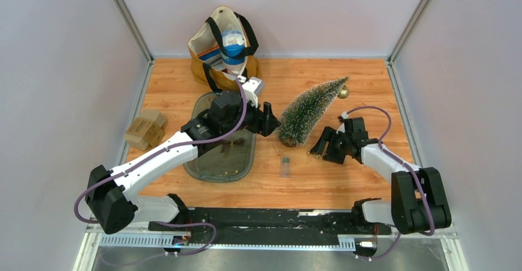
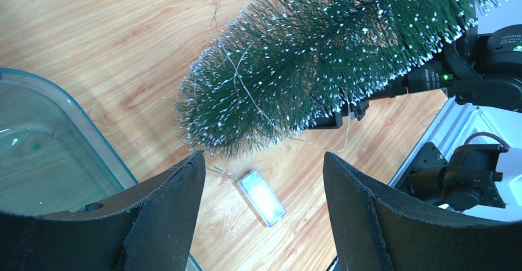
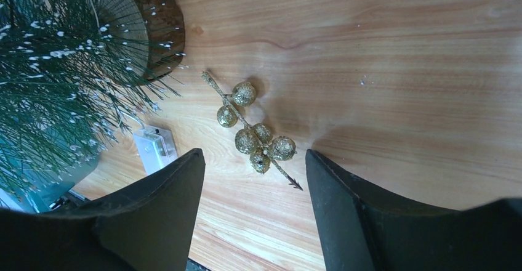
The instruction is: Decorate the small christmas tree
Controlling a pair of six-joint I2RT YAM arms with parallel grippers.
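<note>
The small frosted green Christmas tree [image 1: 311, 111] stands on the wooden table, its tip to the back right with a gold ball [image 1: 343, 91] there. A thin light wire [image 2: 246, 86] runs over its branches to a clear battery box [image 1: 284, 166] on the table. My left gripper [image 1: 268, 120] is open and empty beside the tree's lower branches [image 2: 320, 55], above the battery box [image 2: 261, 197]. My right gripper [image 1: 323, 145] is open and empty just above a gold glitter berry sprig [image 3: 252, 132] lying on the table beside the tree's wooden base [image 3: 157, 24].
A glass tray [image 1: 203, 166] with small decorations lies under my left arm. An open bag [image 1: 224, 46] stands at the back. Cardboard boxes [image 1: 146, 129] sit at the left wall. The battery box also shows in the right wrist view [image 3: 155, 148].
</note>
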